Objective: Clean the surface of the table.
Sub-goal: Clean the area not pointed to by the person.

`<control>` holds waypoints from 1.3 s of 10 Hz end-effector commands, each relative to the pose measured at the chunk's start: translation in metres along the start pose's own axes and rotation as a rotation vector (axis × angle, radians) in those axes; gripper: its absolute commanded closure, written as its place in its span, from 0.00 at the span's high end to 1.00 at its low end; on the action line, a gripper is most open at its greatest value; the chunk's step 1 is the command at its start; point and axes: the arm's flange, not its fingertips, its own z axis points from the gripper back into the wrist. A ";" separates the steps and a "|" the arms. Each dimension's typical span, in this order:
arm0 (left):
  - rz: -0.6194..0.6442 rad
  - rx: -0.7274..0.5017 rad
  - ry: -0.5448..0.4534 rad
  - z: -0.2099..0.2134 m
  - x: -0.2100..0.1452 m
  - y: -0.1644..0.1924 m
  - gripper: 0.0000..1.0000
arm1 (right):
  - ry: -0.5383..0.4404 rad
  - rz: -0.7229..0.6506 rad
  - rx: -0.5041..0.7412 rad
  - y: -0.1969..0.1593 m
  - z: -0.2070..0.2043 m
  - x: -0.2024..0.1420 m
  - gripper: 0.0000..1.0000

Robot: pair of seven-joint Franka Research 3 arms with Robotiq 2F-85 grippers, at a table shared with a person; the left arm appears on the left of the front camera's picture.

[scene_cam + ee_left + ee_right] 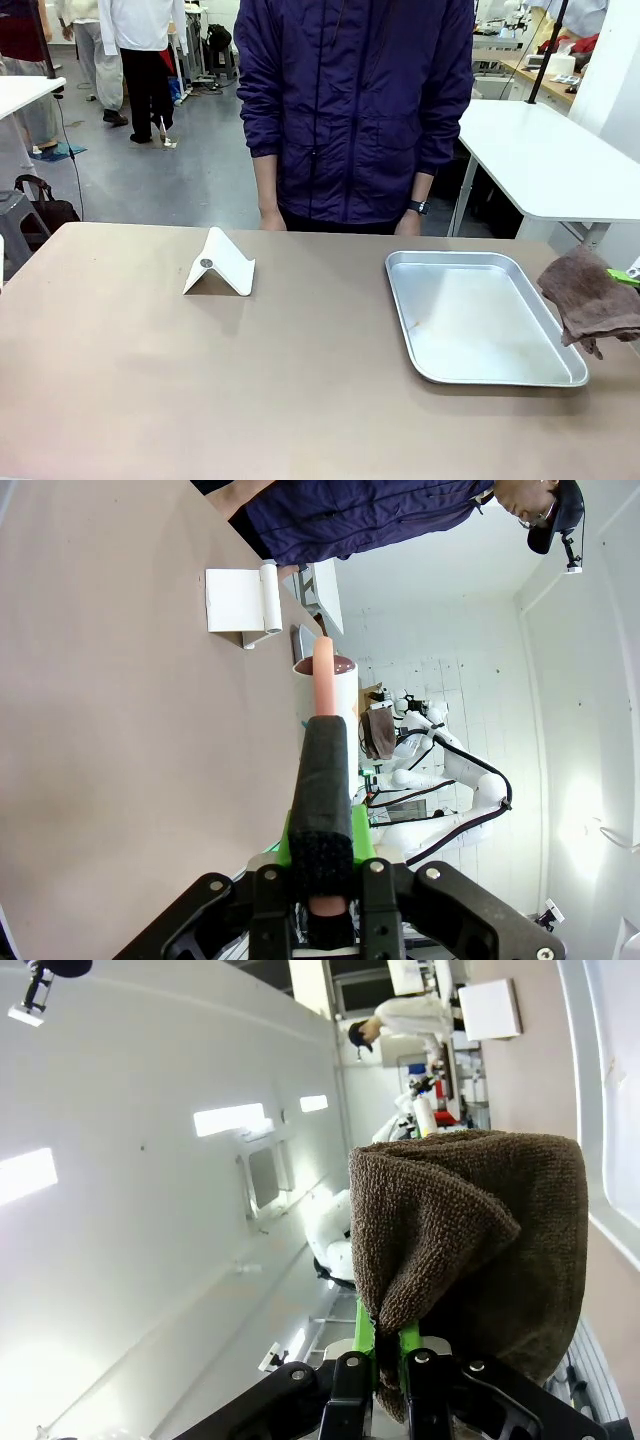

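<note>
The brownish table spans the front view, with a person in a purple jacket standing at its far side. At its right edge my right gripper is shut on a folded brown cloth, which hangs just right of the tray. The right wrist view shows the green pads pinching the cloth by its fold. In the left wrist view my left gripper is shut on a black foam-wrapped stick with a salmon-pink tip, held above the table.
A shiny metal tray lies on the right half of the table. A white folded stand sits left of centre near the far edge, also seen as the stand. A white cylinder shows beyond the stick's tip. White tables stand behind.
</note>
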 end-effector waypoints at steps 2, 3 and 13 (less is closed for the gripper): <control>-0.002 -0.003 0.009 -0.001 -0.003 -0.003 0.22 | 0.000 0.000 0.000 0.000 0.000 0.000 0.10; -0.002 -0.003 0.009 -0.001 -0.003 -0.003 0.22 | 0.002 0.034 -0.017 -0.001 -0.006 0.002 0.10; -0.002 -0.003 0.009 -0.001 -0.003 -0.003 0.22 | -0.117 0.207 -0.499 -0.032 -0.183 0.094 0.10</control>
